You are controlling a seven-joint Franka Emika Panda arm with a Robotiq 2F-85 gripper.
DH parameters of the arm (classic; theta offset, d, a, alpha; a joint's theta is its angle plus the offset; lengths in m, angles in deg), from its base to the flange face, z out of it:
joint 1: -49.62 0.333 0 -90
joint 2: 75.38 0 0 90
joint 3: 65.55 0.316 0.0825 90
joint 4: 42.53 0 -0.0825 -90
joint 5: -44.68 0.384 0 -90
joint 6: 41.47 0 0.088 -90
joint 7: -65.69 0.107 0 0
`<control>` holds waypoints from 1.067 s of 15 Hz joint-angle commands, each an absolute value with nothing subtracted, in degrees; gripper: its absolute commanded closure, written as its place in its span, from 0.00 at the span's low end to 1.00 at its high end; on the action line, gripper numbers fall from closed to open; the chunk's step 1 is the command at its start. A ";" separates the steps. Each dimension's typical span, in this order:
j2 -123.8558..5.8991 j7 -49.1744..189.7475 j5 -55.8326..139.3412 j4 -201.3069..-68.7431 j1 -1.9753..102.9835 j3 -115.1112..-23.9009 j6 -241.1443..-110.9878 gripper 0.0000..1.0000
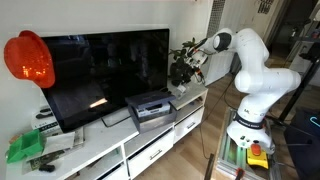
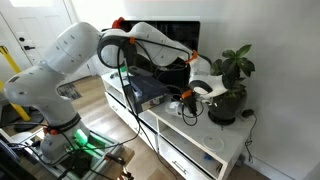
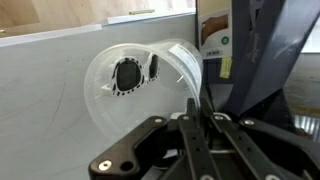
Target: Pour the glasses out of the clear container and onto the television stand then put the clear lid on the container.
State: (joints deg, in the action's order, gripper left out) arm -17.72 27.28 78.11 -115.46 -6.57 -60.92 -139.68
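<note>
My gripper (image 3: 197, 100) is shut on the rim of the clear container (image 3: 140, 80), a small round see-through tub. The tub lies tipped on its side in the wrist view, with the dark-lensed glasses (image 3: 128, 75) still inside it. It hangs just over the white top of the television stand (image 3: 50, 110). In both exterior views the gripper (image 1: 185, 68) (image 2: 190, 92) is at the plant end of the stand (image 1: 110, 148) (image 2: 215, 142). The clear lid lies flat on the stand in front of the plant pot.
A dark plant pot with a leafy plant (image 2: 226, 103) stands right beside the gripper. A grey-black box-shaped device (image 1: 150, 108) (image 2: 150, 90) and the black television (image 1: 105, 70) sit on the stand. A red object (image 1: 28, 58) and green items (image 1: 25, 148) are at the far end.
</note>
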 commanded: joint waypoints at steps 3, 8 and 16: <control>-11.92 25.25 84.36 -106.21 -12.70 -58.51 -125.96 0.98; -13.98 25.62 82.50 -109.59 -12.00 -59.63 -128.84 0.94; -8.63 29.46 95.84 -106.83 -14.45 -58.27 -120.22 0.98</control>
State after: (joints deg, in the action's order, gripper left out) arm -11.92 27.19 90.54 -109.44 -12.94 -59.28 -124.26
